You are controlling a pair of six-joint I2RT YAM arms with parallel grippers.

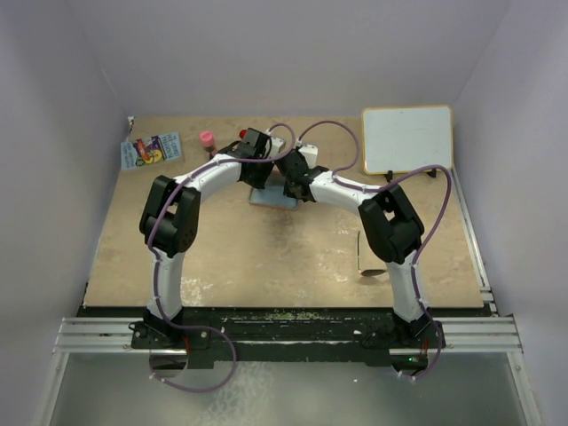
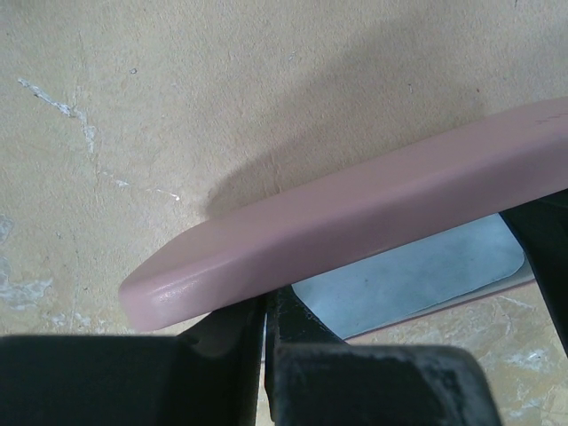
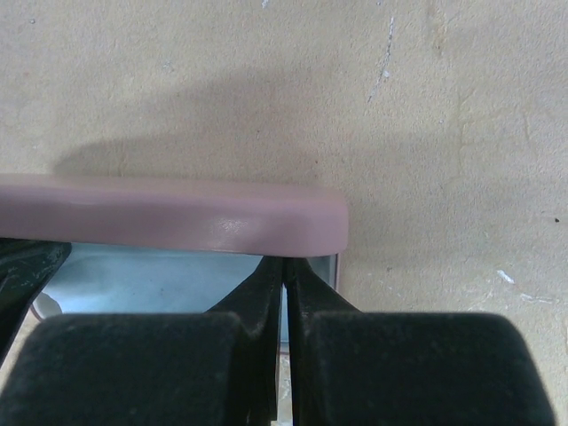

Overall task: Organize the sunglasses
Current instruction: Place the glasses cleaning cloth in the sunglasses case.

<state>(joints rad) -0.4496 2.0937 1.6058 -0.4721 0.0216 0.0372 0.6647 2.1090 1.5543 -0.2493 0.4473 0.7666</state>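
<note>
Tan table [image 1: 266, 257], scuffed and mottled with pale patches. My two arms reach in from the near edge and meet over its far middle.

White board [image 1: 406, 139] with a wooden frame stands propped up at the far right corner.

Pink oblong case [image 2: 355, 222] sits at the far middle, right under both wrists. In both wrist views its rounded edge runs across the frame, raised above a light-blue cloth [image 2: 417, 275]. A thin pink strip shows along the cloth's near side. Whether the cloth lies inside the case or only under it, I cannot tell.

Left gripper [image 2: 266, 306]: fingers pressed together, only a hairline gap between them, tips up against the underside of the case near its left end. Whether anything is pinched between them I cannot tell.

Right gripper [image 3: 285, 266]: fingers likewise closed tight, tips touching the underside of the case at its right end.

Printed card [image 1: 151, 149], brightly coloured, lies at the far left.

Sunglasses [image 1: 374, 271] lie on the table to the near right, beside my right elbow and well apart from the case. I make out a thin dark temple line and a brownish lens; the rest is too small to read.

Small pink-topped item [image 1: 207, 138] and a red item [image 1: 243, 134] sit at the far edge, left of centre.
</note>
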